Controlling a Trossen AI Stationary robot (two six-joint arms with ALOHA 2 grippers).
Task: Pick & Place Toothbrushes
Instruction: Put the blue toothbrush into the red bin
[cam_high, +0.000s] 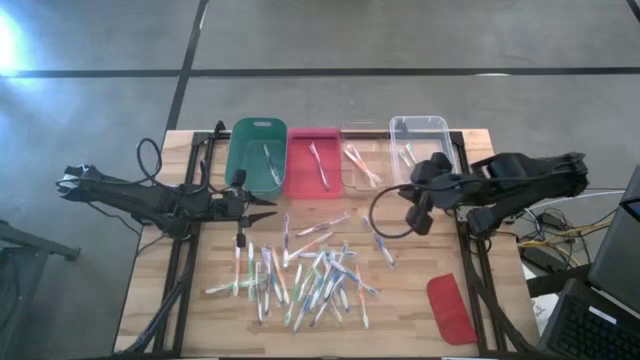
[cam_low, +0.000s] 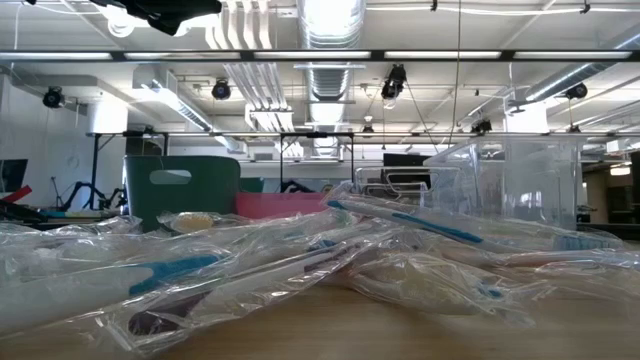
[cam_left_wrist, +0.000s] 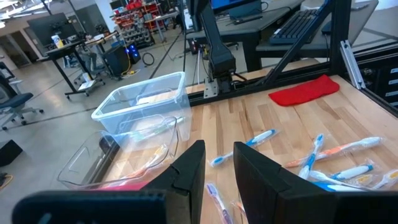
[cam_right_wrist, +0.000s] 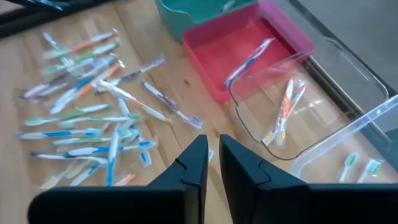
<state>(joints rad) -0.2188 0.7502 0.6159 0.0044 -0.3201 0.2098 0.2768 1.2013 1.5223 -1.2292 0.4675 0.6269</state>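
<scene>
Between picks: right pincer near-closed, empty, 2 o'clock of toothbrushes. Left pincer slightly open, empty. Next: descend, grab one from the counter.

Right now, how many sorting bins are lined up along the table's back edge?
4, side by side from the left arm's side: a dark green plastic bin, a pink-red plastic bin, a clear shallow plastic bin, a clear deeper plastic bin. None looks hidden.

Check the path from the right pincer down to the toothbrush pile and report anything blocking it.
Nothing visible blocks it. The right pincer hangs over bare table beside the toothbrush pile, in front of the bins. The red cloth lies well off to the side.
</scene>
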